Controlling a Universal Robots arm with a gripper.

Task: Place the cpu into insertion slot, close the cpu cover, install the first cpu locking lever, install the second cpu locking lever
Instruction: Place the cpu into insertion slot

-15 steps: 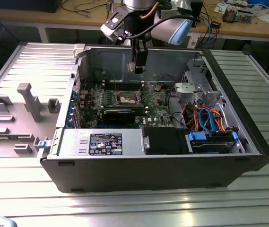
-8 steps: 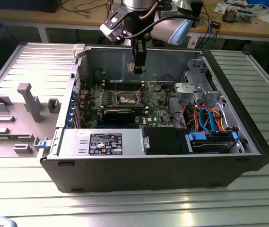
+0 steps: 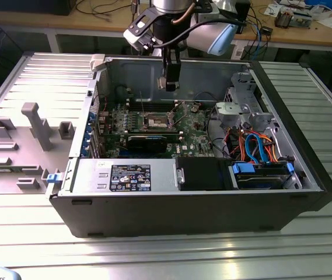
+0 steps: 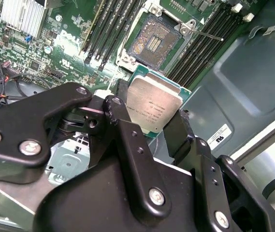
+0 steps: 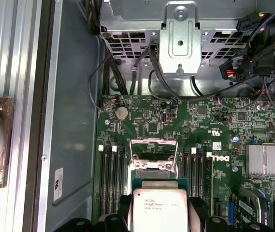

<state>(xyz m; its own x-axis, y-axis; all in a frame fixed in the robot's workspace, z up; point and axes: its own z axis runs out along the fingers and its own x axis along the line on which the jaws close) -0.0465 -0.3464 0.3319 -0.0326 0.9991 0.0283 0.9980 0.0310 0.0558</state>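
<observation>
**Gripper** (image 3: 170, 83): black, angular, bolted linkage plates. Its two matte fingers (image 4: 119, 107) pinch the cpu by opposite edges. It hangs above the insertion slot, clear of it.

**Computer case** (image 3: 212, 216): open box with dark outer walls and grey sheet-metal inner walls. It encloses the insertion slot on all sides.

**Motherboard** (image 3: 196, 132): flat green board, densely studded with small parts. It surrounds the insertion slot.

**Memory slots** (image 5: 110, 174): slim black parallel channels in rows, flanking the insertion slot on two opposite sides.

**Insertion slot** (image 4: 155, 41): square socket with a silvery rim. The dark centre is a fine grid of contacts, uncovered in the second wrist view.

**Cpu cover** (image 5: 152, 141): thin silvery frame with an open middle. It is lifted at one edge of the insertion slot, off the contacts.

**Cpu** (image 4: 154, 104): small flat square with a pale, smooth metal face on a green-edged base. It is held face-up in both wrist views, over the insertion slot and not touching it.
</observation>
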